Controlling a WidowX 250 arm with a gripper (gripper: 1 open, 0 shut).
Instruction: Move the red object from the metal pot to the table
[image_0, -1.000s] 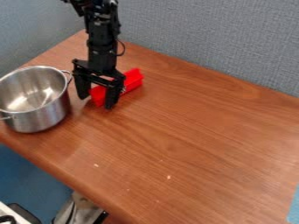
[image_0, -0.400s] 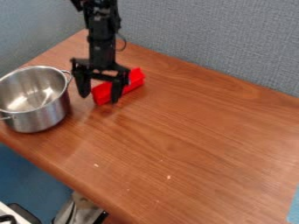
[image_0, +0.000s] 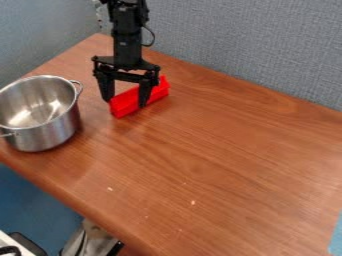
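The red object (image_0: 142, 98) lies flat on the brown wooden table (image_0: 214, 150), to the right of the metal pot (image_0: 36, 112). The pot stands near the table's left edge and shows nothing inside it. My gripper (image_0: 127, 87) points straight down just above the red object's left part. It is open, its black fingers (image_0: 103, 86) spread wide on either side and holding nothing.
The table's rounded front edge runs diagonally from the left side of the view down to the bottom. A blue-grey wall stands behind the table. The black arm (image_0: 128, 25) rises from the gripper toward the top of the view.
The open gripper has lifted off the red object and shifted up and to the right in the picture, rolling a little. The red object stays on the table.
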